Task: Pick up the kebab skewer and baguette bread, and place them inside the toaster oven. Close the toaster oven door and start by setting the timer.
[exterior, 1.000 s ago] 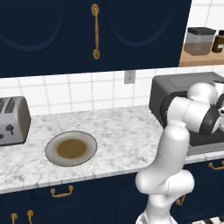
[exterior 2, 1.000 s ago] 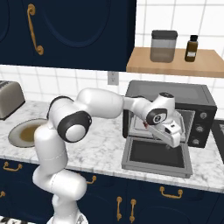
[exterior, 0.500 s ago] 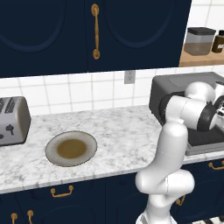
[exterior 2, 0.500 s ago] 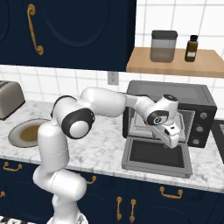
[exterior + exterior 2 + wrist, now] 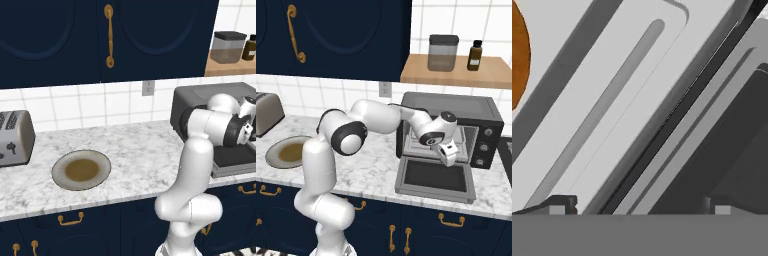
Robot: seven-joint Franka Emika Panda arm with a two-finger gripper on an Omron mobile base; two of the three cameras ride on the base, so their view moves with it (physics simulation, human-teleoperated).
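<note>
The toaster oven (image 5: 456, 107) stands at the right end of the counter, its door (image 5: 433, 177) dropped flat and open. My gripper (image 5: 449, 157) hangs at the oven mouth just above the inner end of the door, open, with nothing between its fingers. In the hand view the gripper (image 5: 639, 202) looks along the oven's metal tray (image 5: 612, 100). The rounded orange edge of the baguette bread (image 5: 518, 55) lies on that tray at the upper left. The kebab skewer is out of view.
A round plate (image 5: 81, 170) with a brown centre lies bare on the marble counter (image 5: 135, 150). A silver two-slot toaster (image 5: 14, 137) stands at the far left. A shelf (image 5: 456, 75) above the oven carries a jar and a bottle.
The arm has stretched a little further toward the oven and the hand has turned slightly at the oven mouth. Plate, toaster and oven door have not moved.
</note>
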